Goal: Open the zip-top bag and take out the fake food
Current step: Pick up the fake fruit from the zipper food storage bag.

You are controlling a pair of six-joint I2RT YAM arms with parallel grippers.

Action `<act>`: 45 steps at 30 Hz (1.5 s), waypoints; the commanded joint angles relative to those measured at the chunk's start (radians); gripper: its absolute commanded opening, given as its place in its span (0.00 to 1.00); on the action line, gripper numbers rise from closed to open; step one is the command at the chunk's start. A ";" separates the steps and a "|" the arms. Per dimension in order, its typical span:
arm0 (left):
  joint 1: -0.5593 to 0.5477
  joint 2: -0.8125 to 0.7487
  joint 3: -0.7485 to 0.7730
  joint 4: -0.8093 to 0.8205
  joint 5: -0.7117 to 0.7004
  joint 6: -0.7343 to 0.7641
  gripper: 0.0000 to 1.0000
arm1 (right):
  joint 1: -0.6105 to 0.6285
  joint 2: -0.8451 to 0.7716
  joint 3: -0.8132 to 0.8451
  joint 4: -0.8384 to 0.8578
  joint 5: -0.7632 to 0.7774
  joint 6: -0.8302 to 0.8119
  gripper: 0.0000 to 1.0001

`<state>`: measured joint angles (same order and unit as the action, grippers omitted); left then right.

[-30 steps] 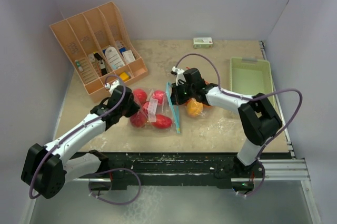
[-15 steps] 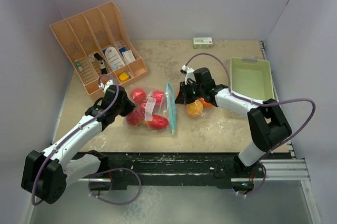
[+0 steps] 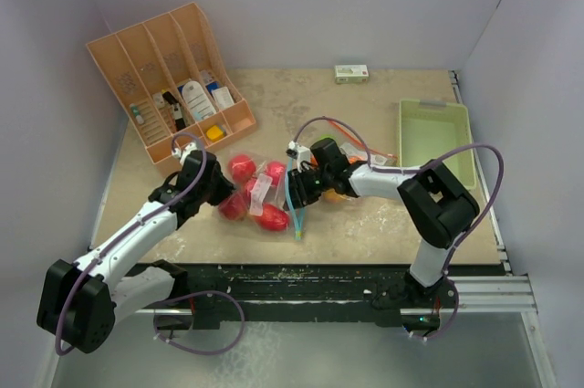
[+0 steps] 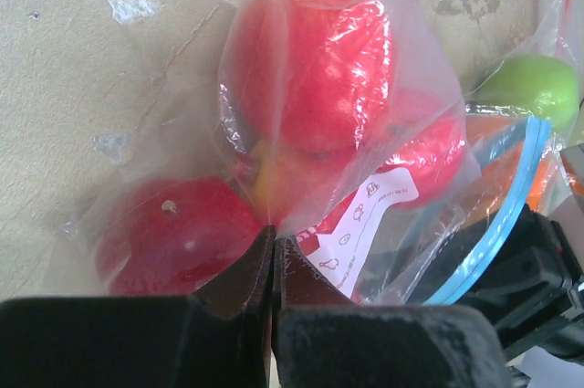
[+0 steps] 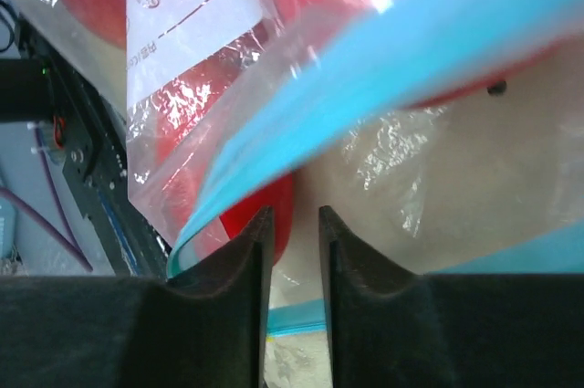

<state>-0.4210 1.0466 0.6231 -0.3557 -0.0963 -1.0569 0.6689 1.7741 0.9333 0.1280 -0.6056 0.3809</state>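
A wide beige table (image 3: 365, 224) is holding everything. At its far left, a big peach plastic sorting rack (image 3: 169, 87) with slanted slots is standing. At the right, a pale green plastic tray (image 3: 436, 137) is lying flat.

In the middle, a clear plastic zip-top bag (image 3: 260, 189) is lying on the table between the two arms. Its blue zip strip (image 3: 297, 224) is pointing toward the right arm. Shiny red toy fruits (image 3: 272, 217) are sitting inside the bag, bunched together. The left wrist camera is showing them pressed against the thin plastic (image 4: 310, 68). A green toy fruit (image 4: 534, 87) is peeking out past the blue strip (image 4: 497, 214). Some orange toy fruit (image 3: 336, 194) is lying on the table by the right arm, outside the bag.

The left gripper (image 3: 219, 192) is squeezing shut on the bag's plastic at the end away from the zip (image 4: 272, 246). The right gripper (image 3: 299, 189) is sitting right at the blue strip (image 5: 383, 50). Its jaws are standing a little apart (image 5: 295, 233), and I cannot tell if any plastic is between them.

A small white and green box (image 3: 351, 73) is resting by the far edge.
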 commanded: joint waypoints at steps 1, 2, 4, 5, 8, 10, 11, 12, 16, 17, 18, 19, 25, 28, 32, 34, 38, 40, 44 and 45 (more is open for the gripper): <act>0.003 -0.022 -0.018 0.019 0.011 -0.029 0.00 | 0.029 -0.040 -0.002 0.081 -0.079 0.000 0.36; 0.004 -0.025 -0.022 0.016 0.010 -0.033 0.00 | 0.032 -0.046 -0.003 0.088 -0.085 0.001 0.43; 0.004 -0.031 -0.034 0.017 0.013 -0.040 0.00 | 0.037 -0.057 -0.005 0.100 -0.098 0.000 0.55; 0.002 -0.034 -0.039 0.016 0.013 -0.043 0.00 | 0.042 -0.062 -0.007 0.106 -0.103 0.000 0.58; 0.002 -0.036 -0.049 0.011 0.013 -0.048 0.00 | 0.062 -0.070 -0.005 0.123 -0.112 0.004 0.68; 0.001 -0.039 -0.052 0.006 0.012 -0.051 0.00 | 0.081 -0.061 0.007 0.124 -0.115 0.003 0.72; 0.000 -0.040 -0.053 0.004 0.011 -0.053 0.00 | 0.091 -0.053 0.017 0.109 -0.115 -0.006 0.73; -0.002 -0.041 -0.055 0.003 0.009 -0.055 0.00 | 0.106 -0.042 0.031 0.091 -0.114 -0.019 0.75; -0.001 -0.046 -0.060 -0.002 0.006 -0.058 0.00 | 0.168 -0.008 0.059 0.047 -0.104 -0.058 0.82; -0.002 -0.046 -0.061 -0.003 0.005 -0.059 0.00 | 0.186 -0.001 0.061 0.042 -0.102 -0.063 0.83; -0.002 -0.048 -0.064 -0.005 0.003 -0.062 0.00 | 0.202 0.010 0.065 0.031 -0.096 -0.071 0.85; -0.003 -0.049 -0.067 -0.007 0.002 -0.065 0.00 | 0.218 0.022 0.064 0.014 -0.088 -0.081 0.86; -0.004 -0.072 -0.081 -0.020 -0.001 -0.076 0.00 | 0.282 0.118 0.168 -0.094 -0.039 -0.121 0.88; -0.004 -0.094 -0.081 -0.042 -0.007 -0.074 0.00 | 0.296 0.169 0.197 -0.140 -0.002 -0.132 0.85; -0.004 -0.131 -0.078 -0.084 -0.021 -0.072 0.00 | 0.296 0.180 0.200 -0.189 0.026 -0.132 0.66; -0.005 -0.152 -0.078 -0.109 -0.030 -0.069 0.00 | 0.290 0.161 0.191 -0.199 0.071 -0.127 0.54; -0.003 -0.199 -0.078 -0.156 -0.057 -0.067 0.00 | 0.242 0.077 0.142 -0.186 0.104 -0.083 0.24; -0.003 -0.212 -0.080 -0.171 -0.064 -0.065 0.00 | 0.202 0.012 0.124 -0.182 0.112 -0.069 0.19; -0.001 -0.219 -0.086 -0.179 -0.068 -0.063 0.00 | 0.118 -0.100 0.105 -0.205 0.138 -0.048 0.16; -0.001 -0.216 -0.087 -0.177 -0.068 -0.063 0.00 | 0.101 -0.126 0.106 -0.215 0.146 -0.047 0.16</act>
<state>-0.4210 0.8391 0.5426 -0.5079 -0.1467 -1.1084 0.8467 1.7725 1.0355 -0.0631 -0.5285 0.3042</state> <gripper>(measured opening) 0.004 0.537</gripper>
